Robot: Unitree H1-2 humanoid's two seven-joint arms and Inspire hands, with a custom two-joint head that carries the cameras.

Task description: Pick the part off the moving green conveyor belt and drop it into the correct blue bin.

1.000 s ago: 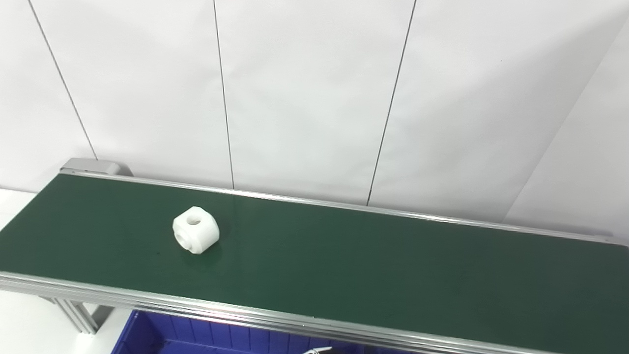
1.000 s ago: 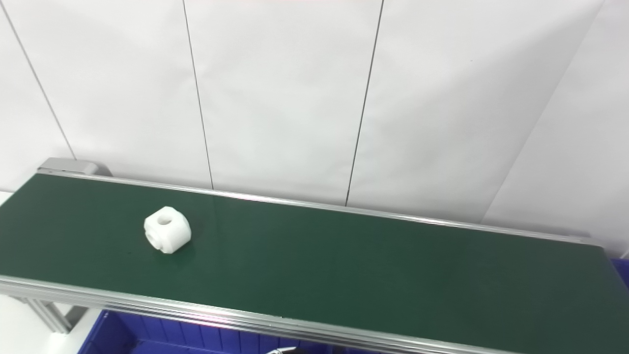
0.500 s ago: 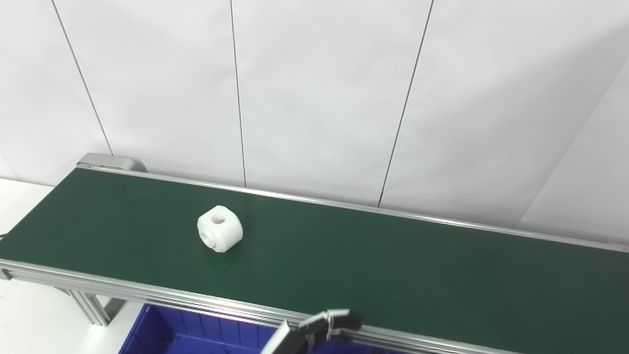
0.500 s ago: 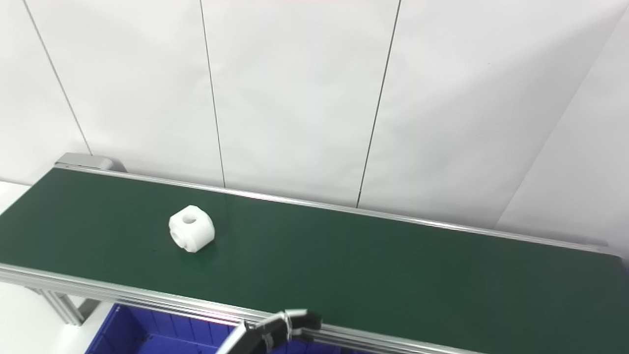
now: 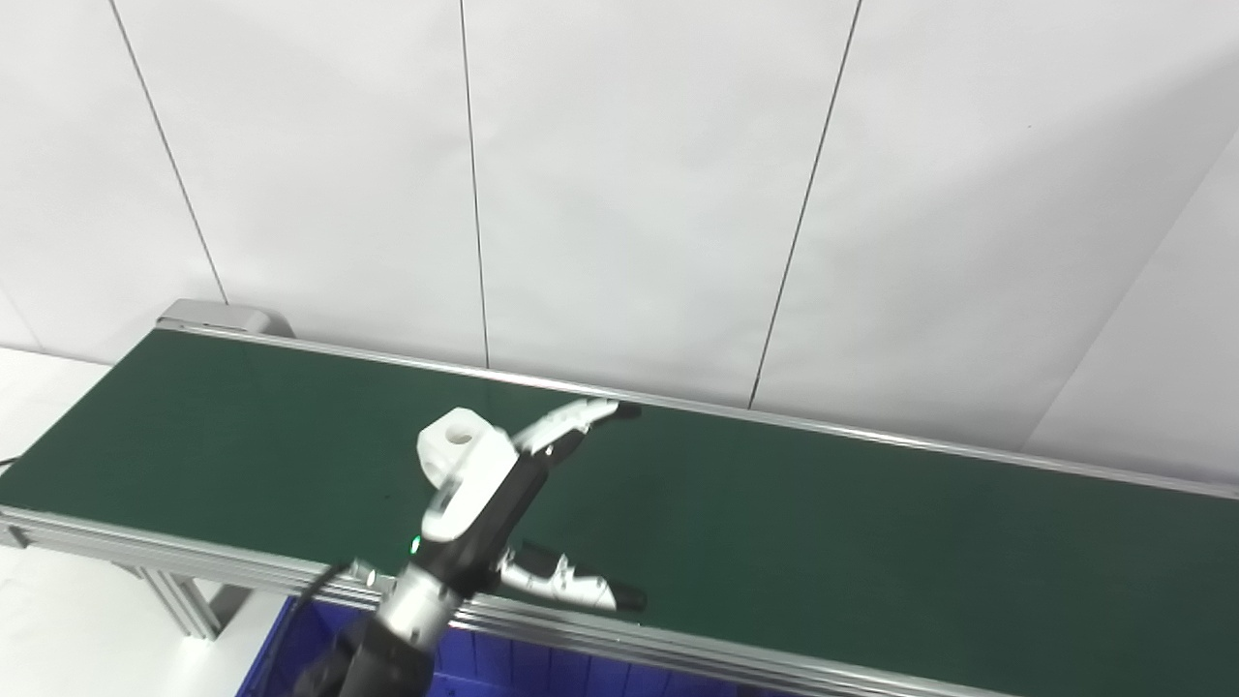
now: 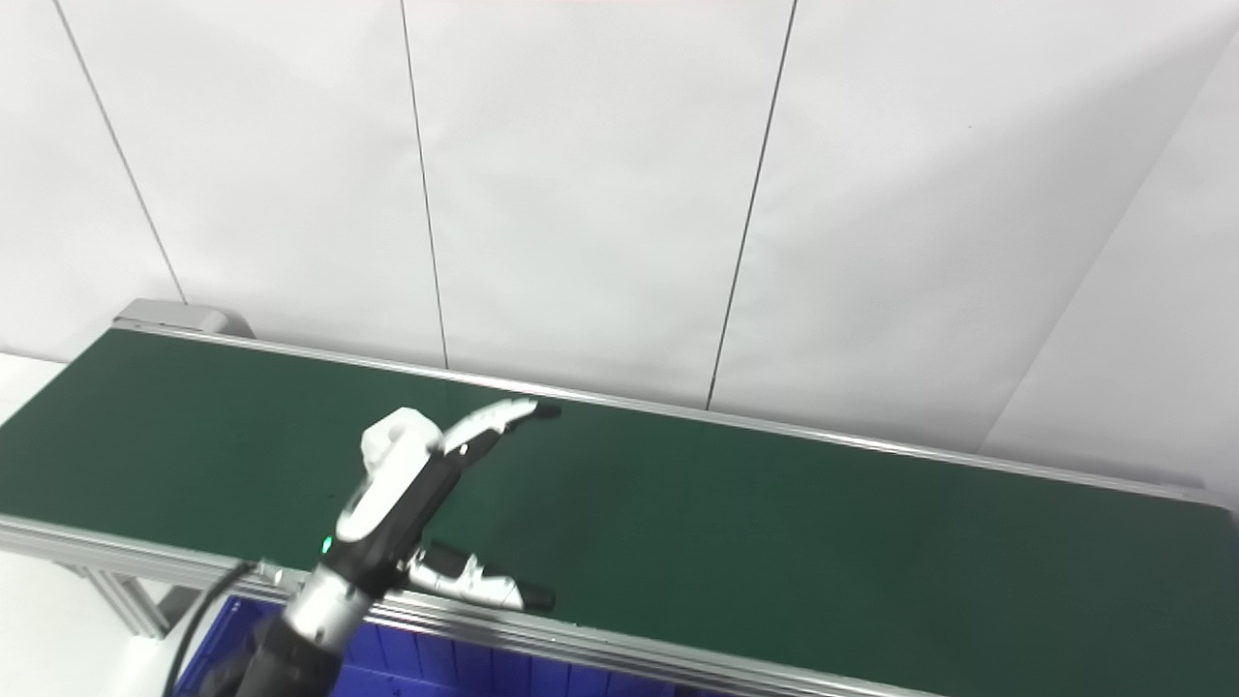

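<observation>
the left hand [image 5: 484, 494] is spread wide over the matte green belt [image 5: 823, 523]; the rounded, holed white part [image 5: 453, 443] is partly hidden at its 11 o'clock.

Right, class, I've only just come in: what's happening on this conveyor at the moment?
The robot's left hand reaches over the green conveyor belt, fingers spread open, close beside the white part with a round hole in its top. The part sits on the belt, not yet grasped. A blue bin shows under the belt's near edge. The right hand isn't visible.
</observation>
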